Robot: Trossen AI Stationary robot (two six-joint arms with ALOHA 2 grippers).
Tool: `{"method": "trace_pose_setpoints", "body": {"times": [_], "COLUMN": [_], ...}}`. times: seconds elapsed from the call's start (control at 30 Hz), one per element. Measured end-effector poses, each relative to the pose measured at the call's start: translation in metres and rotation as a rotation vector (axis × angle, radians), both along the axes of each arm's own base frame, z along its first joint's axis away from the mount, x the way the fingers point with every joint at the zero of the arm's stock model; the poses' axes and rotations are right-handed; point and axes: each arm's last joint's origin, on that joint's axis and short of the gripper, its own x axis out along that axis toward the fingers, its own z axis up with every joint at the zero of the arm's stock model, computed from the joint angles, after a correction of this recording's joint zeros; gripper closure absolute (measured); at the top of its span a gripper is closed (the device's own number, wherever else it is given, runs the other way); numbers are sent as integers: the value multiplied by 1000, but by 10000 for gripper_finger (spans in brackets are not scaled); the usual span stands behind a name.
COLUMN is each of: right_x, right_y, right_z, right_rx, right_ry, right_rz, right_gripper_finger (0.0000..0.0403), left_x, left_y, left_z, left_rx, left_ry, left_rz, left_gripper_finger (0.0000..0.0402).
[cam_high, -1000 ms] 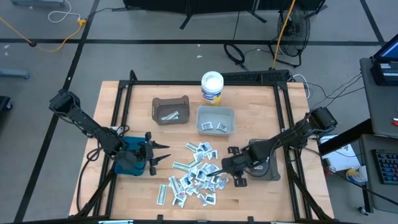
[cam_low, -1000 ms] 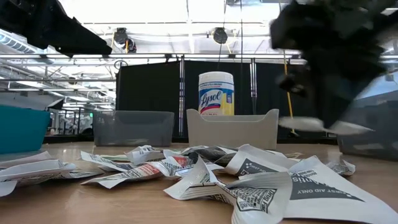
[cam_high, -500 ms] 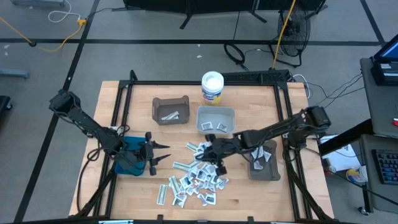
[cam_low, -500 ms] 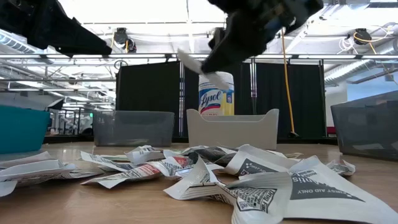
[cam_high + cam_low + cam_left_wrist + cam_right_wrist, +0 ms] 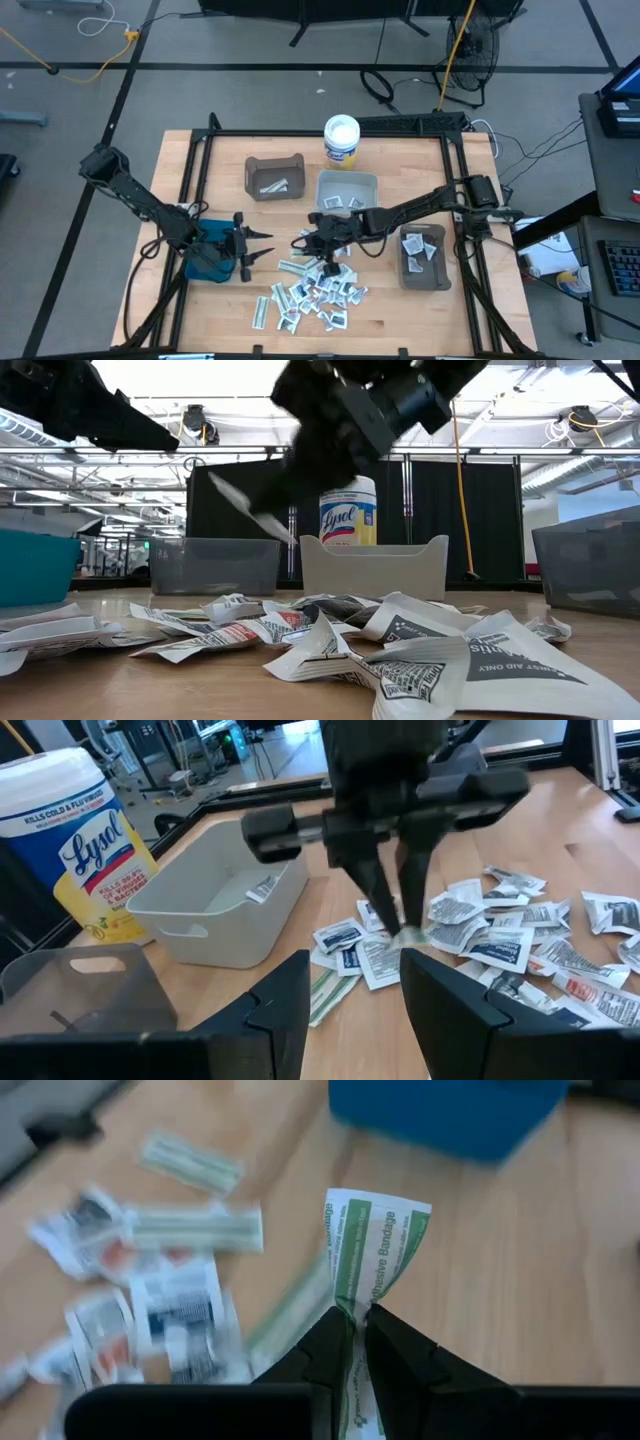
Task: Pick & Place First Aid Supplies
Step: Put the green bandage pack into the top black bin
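About two dozen small white paper packets [image 5: 315,290] lie heaped on the wooden table [image 5: 400,310]; four bins stand beyond. The right tool [image 5: 308,236], pinched onto a green-printed adhesive bandage packet [image 5: 372,1250], has swung from the right-hand grey bin [image 5: 423,258] leftward over the heap. The left tool [image 5: 268,247] hangs half-open, empty, unmoved.

FREE: bare table [image 5: 400,320] along near edge, right of packet heap [image 5: 315,285] | BLOCKED: far edge by brown bin [image 5: 275,177], white bin [image 5: 347,193], tub [image 5: 341,140]
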Motion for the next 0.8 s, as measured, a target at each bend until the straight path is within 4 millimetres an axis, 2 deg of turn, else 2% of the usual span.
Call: {"method": "trace_pose_setpoints", "body": {"times": [0.1, 0.43, 0.8], "right_x": [7, 6, 6], "right_y": [-2, -4, -4], "right_z": [-3, -5, -4], "right_rx": [4, 11, 7], "right_ry": [-13, 6, -1], "right_rz": [-8, -19, -18], "right_gripper_finger": [369, 358, 234], "left_x": [0, 0, 0], "left_y": [0, -1, -1], "left_z": [0, 0, 0], "left_rx": [1, -10, -15], "left_ry": [3, 5, 6], "left_rz": [-1, -21, -24], "left_gripper_finger": [241, 241, 241]}}
